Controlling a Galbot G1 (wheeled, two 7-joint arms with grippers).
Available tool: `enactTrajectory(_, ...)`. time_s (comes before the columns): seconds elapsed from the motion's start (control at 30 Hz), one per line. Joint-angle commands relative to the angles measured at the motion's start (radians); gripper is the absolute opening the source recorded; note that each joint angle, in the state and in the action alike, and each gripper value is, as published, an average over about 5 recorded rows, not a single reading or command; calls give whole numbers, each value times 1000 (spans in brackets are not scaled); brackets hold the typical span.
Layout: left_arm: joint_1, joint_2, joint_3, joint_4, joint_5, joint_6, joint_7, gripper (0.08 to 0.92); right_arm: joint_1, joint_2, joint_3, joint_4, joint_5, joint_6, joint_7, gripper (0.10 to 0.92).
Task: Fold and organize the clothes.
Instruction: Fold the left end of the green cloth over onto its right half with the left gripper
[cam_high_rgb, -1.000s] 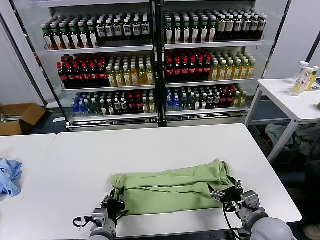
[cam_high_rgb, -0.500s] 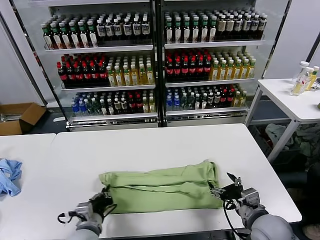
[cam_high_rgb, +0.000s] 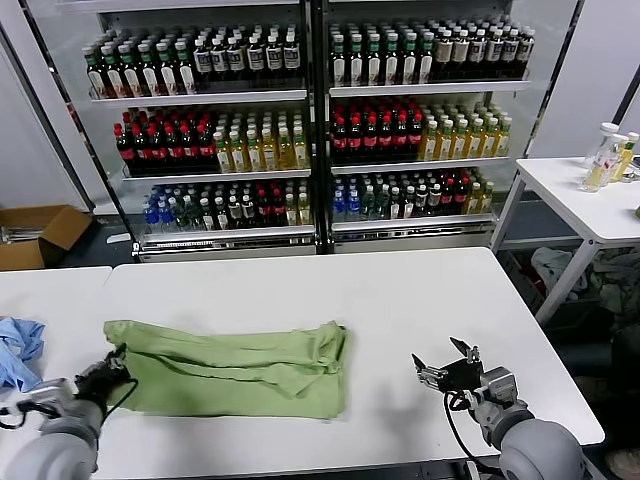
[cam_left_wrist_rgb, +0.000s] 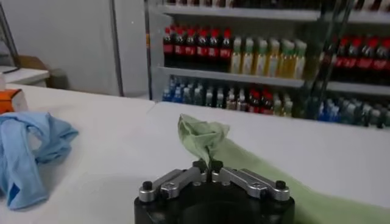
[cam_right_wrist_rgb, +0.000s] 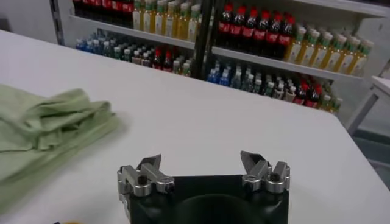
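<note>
The folded green polo shirt (cam_high_rgb: 235, 366) now lies far over on the left half of the white counter (cam_high_rgb: 400, 300), dragged there from the centre. The left claw (cam_high_rgb: 103, 377) is clamped on its left end, while the right claw (cam_high_rgb: 446, 369) has let go and hangs with fingers apart, well clear of the shirt's right edge. This looks like repositioning before a crosswise fold.

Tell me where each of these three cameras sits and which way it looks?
Head view: high on the robot, looking down at the white table, green polo shirt and both tools.
Left wrist view: behind the left tool, pinching the shirt's edge.
Right wrist view: behind the open right tool, off the shirt.
All share the shirt and drinks shelves.
</note>
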Motion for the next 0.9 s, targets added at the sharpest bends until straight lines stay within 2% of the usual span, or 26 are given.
enactTrajectory(0.03,15,-33,2,-275,-460,-7,51,92,36,-6,-17,-10,2,0,1,823)
enactTrajectory(0.13,-14,-89,116,-293,-499,-15,51,92,42,-8,-22,-14,3,0,1,823)
enactTrajectory(0.27,-78,-152,251,-258,-488,-27,40,92,46,-14,-27,-16,6,1,1,823)
enactTrajectory(0.5,-215,-268,435,-109,-388,-32,22,92,70,-19,-41,-28,13,2,0,823)
enactTrajectory(0.67,-281,-319,512,7,-293,-19,28,92,93,-21,-54,-42,21,5,-2,823)
enactTrajectory(0.77,-288,-322,532,37,-225,-3,78,92,104,-22,-60,-50,25,6,-3,823)
enactTrajectory(0.9,-261,-294,548,19,-121,33,196,97,113,-29,-64,-58,32,9,-5,823)
